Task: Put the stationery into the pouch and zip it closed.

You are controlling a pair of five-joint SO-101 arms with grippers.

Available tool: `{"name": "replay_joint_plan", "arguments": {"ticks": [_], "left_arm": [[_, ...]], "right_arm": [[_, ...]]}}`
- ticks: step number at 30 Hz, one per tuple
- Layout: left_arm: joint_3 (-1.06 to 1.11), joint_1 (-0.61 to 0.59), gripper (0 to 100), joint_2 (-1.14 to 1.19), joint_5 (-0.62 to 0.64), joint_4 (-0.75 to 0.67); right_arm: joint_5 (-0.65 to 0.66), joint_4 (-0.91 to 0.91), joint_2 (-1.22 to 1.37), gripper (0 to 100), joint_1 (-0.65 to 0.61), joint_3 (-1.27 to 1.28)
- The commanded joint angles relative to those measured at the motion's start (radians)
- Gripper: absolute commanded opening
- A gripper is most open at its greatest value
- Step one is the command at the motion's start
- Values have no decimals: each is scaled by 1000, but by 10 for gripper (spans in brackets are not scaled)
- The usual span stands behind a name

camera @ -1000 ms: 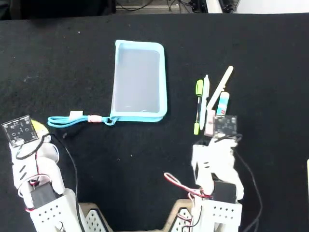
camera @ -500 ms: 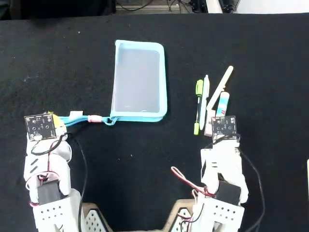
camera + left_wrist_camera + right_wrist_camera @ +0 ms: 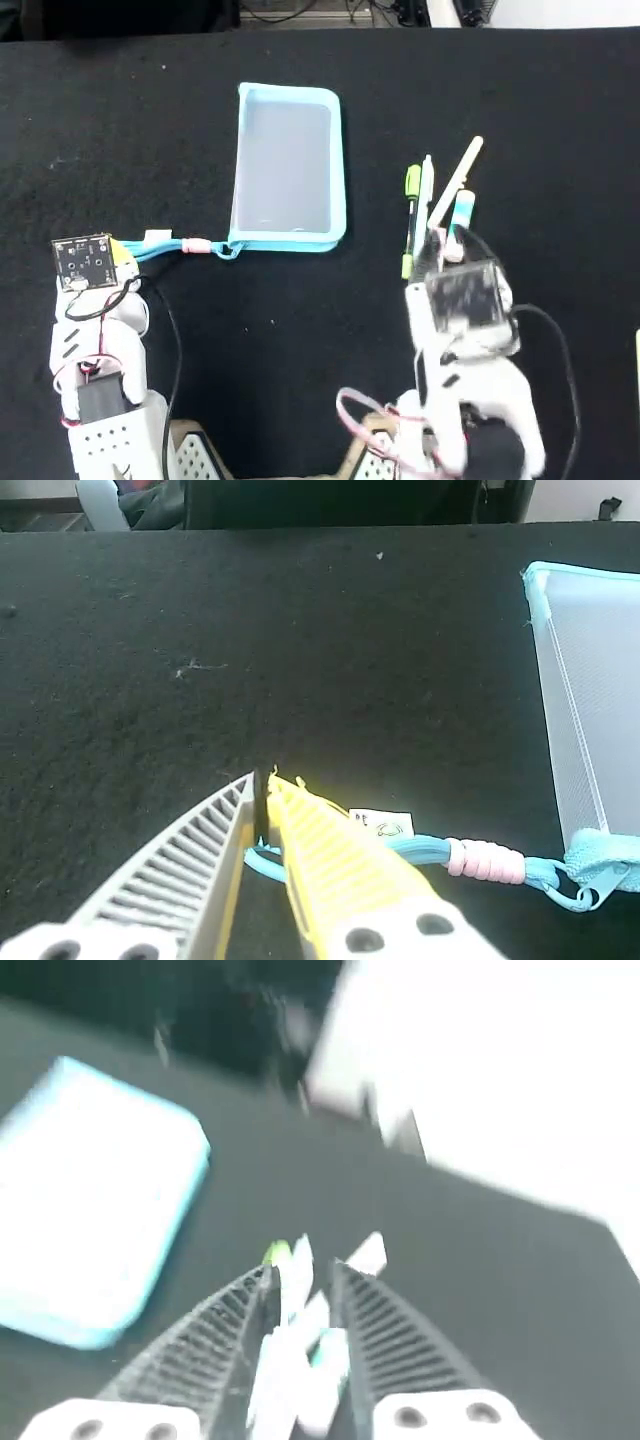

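**Pouch.** The pouch [image 3: 288,168] lies flat on the black table [image 3: 540,110], left of centre in the high view, with its long sides running away from the arms. It has pale blue trim and a translucent face. Its strap [image 3: 165,246] trails from the near corner toward the left arm and carries a pink bead [image 3: 485,860] and a white tag [image 3: 378,825].

**Stationery.** All items are outside the pouch, grouped well to its right.
- The green pen [image 3: 410,215] and white pen [image 3: 425,195] lie side by side, close enough to touch.
- A pale stick [image 3: 458,175] lies slanted just beside the pens.
- What looks like a glue stick [image 3: 462,212], with a blue band, lies just right of the stick's near end.

**Left gripper.** The left gripper [image 3: 262,780] sits low over the end of the strap farthest from the pouch. Its fingers are drawn together, with only a thin slit between the tips. The strap's loop runs beneath the yellow finger. Whether the strap is pinched cannot be told.

**Right gripper.** The right gripper [image 3: 302,1278] is at the near end of the stationery group. Its jaws are parted a narrow way and are well above the table, with pale items and a patch of blue seen through the gap. Which items these are cannot be made out. The jaws are not closed on any of them.
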Motion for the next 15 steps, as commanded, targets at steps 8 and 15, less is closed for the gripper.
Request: {"name": "replay_joint_plan", "arguments": {"ticks": [8,15], "left_arm": [[24,-165,34,-2,143,-54],[24,-191,34,-2,170,-52]], "right_arm": [[-118,-54,479,106,-420,-234],[-130,-328,946,84,-632,-245]]}}
